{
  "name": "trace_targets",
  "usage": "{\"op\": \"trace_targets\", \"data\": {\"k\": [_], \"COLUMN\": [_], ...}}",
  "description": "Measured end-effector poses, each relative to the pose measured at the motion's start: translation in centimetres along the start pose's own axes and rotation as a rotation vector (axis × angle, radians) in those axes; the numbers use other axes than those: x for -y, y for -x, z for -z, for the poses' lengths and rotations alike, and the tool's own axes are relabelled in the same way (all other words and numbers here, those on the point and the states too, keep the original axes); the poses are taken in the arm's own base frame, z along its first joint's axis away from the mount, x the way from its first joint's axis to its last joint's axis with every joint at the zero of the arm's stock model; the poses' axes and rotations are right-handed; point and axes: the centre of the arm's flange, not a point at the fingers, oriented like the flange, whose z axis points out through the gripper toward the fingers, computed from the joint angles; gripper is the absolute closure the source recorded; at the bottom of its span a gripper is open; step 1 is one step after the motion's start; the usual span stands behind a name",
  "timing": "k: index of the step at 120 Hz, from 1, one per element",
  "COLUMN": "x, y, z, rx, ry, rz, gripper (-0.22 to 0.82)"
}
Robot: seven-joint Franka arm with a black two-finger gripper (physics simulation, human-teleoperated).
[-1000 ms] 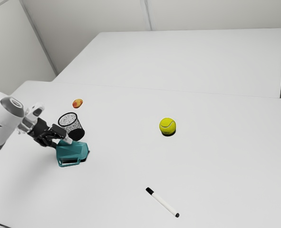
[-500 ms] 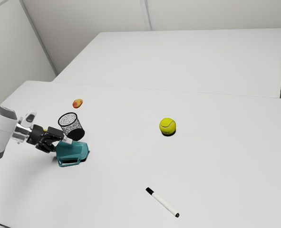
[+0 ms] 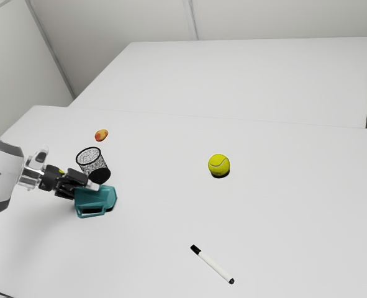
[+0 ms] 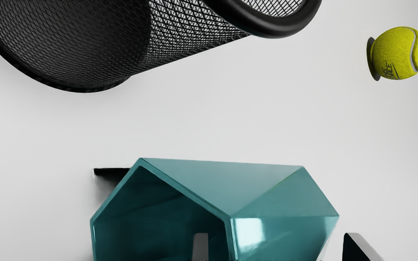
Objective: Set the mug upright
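Mug [image 3: 96,199], 1 pc., teal, faceted. Pos.: on its side on the counter [image 3: 282,205], toward the exterior view's left; mouth faces the arm, base toward the exterior view's right, handle [image 3: 91,213] on the near side. Not upright.

Handling (est.): rigid, prob. fairly light; glossy facets, so likely slippery; chip risk if ceramic. Best hold: side wall nr. the mouth, one finger in, one out; then raise & turn base-down, w/ handle kept clear of the counter. Risk: slip or roll if pinched on a slanted facet.

Gripper [image 4: 279,247], black, 2-finger: spread, w/ mug wall between fingers; one fingertip at or within the mouth, the other outside w/ a gap to the body. Not pinching.

Mesh cup [image 3: 92,164], black: just beyond mug, far side. Fruit, small, red/yel. [image 3: 101,135]: farther off, past the cup. Tennis ball [image 3: 218,164], yel.: well apart, to the exterior view's right. Marker [image 3: 212,264], wht. w/ blk. ends: near side, right of mug.

Views compared: ext. gives handle, fruit & marker, absent from wrist view. Wrist gives mug's hollow & the spread of the fingers, which ext. leaves unclear.
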Motion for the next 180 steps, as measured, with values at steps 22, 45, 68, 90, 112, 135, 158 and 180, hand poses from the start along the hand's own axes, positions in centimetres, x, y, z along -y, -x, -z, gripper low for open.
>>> {"op": "trace_targets", "data": {"k": [22, 45, 68, 90, 112, 135, 158, 180], "x": [-0.1, -0.7, -2.4, -5.0, -7.4, -10.0, -13.0, -16.8], "y": [-0.1, -0.2, -0.6, -1.5, -2.6, -4.2, -7.7, -10.5], "z": [-0.1, -0.3, -1.1, -1.5, -1.7, -1.7, -1.0, -2.5], "rx": [0.0, 0.002, 0.015, 0.019, 0.019, 0.008, 0.032, 0.167], "ry": [0.002, 0.0, 0.003, 0.013, 0.009, 0.003, -0.086, -0.254], "rz": [-0.019, -0.044, -0.09, -0.157, -0.22, -0.279, -0.392, -0.555], "gripper": [0.48, 0.66, 0.72, 0.76, 0.77, 0.77, 0.78, 0.78]}}
